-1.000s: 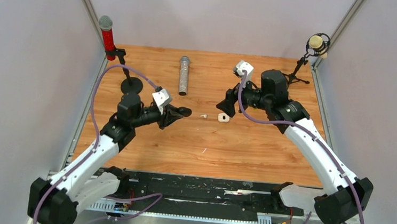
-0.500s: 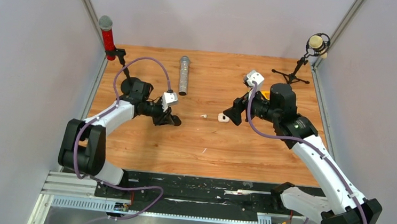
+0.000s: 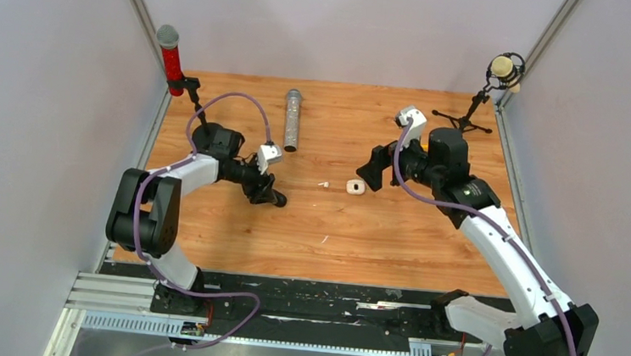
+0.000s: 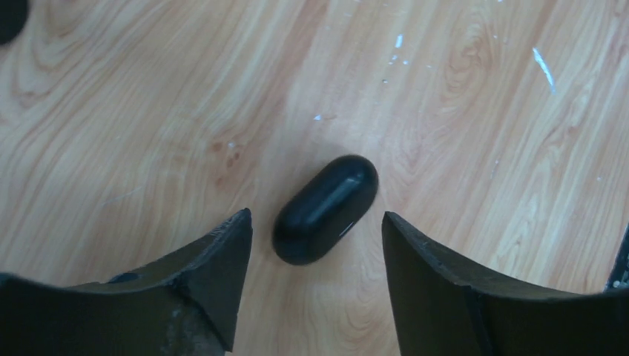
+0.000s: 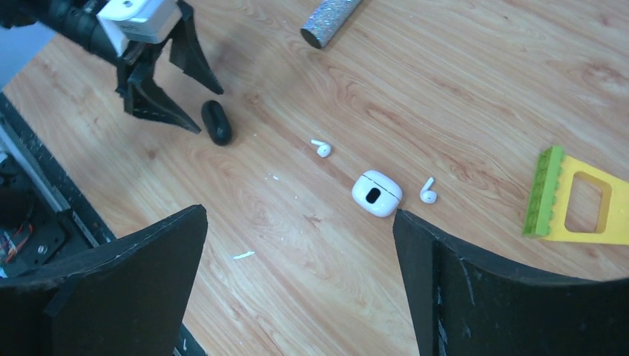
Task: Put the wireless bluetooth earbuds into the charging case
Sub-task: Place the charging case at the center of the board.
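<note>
A closed black pill-shaped charging case point(image 4: 325, 210) lies on the wood between the fingers of my left gripper point(image 4: 315, 213), which stands open and apart from it. In the right wrist view the same black case point(image 5: 216, 122) rests just beside the left gripper point(image 5: 159, 96). A white charging case point(image 5: 377, 193) with a dark oval on top lies flat, with one white stemmed earbud point(image 5: 321, 147) to its left and another point(image 5: 428, 193) close to its right. My right gripper point(image 5: 298, 210) hangs wide open above the table, holding nothing, just right of the white case point(image 3: 356, 186).
A silver microphone point(image 3: 291, 119) lies at the back centre. A red microphone point(image 3: 171, 60) stands on a stand at the back left, a cream one point(image 3: 502, 68) on a tripod at the back right. A yellow-green brick piece point(image 5: 567, 196) and a white sliver point(image 3: 324, 239) lie on the wood.
My left arm swung down and back with the black case, and its gripper has opened, leaving the case on the wood. My right gripper opened wider and drew slightly right of the white case.
</note>
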`<state>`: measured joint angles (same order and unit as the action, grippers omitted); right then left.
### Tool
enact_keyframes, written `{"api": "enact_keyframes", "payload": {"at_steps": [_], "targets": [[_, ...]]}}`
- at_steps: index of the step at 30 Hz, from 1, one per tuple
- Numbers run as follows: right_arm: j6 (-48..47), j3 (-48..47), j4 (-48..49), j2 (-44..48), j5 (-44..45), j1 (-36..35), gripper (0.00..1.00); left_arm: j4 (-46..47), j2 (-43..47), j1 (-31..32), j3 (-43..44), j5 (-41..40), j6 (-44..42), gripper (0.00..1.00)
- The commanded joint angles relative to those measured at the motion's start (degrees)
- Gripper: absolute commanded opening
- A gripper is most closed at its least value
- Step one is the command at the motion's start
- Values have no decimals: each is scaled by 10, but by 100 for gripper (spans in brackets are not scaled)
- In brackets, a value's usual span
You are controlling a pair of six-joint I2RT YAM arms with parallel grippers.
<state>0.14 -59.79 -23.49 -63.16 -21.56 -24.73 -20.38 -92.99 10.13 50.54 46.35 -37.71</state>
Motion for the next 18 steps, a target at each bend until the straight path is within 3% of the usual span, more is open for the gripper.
{"api": "enact_keyframes", "payload": {"at_steps": [1,3,9,11,15,18], "targets": [[67,7,41,-24,44,22,100,52,1,-11,3,-23,23,93],[97,13,49,-43,55,32,100,52,6,-13,-1,-33,6,99],[171,20,28,-129,141,43,100,21,49,-21,29,-33,-49,100],[195,8,12,-172,140,40,100,1,61,-29,75,-59,-4,100],[218,-12,0,-252,199,7,98,-5,71,-93,161,-46,262,100],[233,-27,-2,-306,232,-19,97,-12,127,-115,148,-40,310,100]]}}
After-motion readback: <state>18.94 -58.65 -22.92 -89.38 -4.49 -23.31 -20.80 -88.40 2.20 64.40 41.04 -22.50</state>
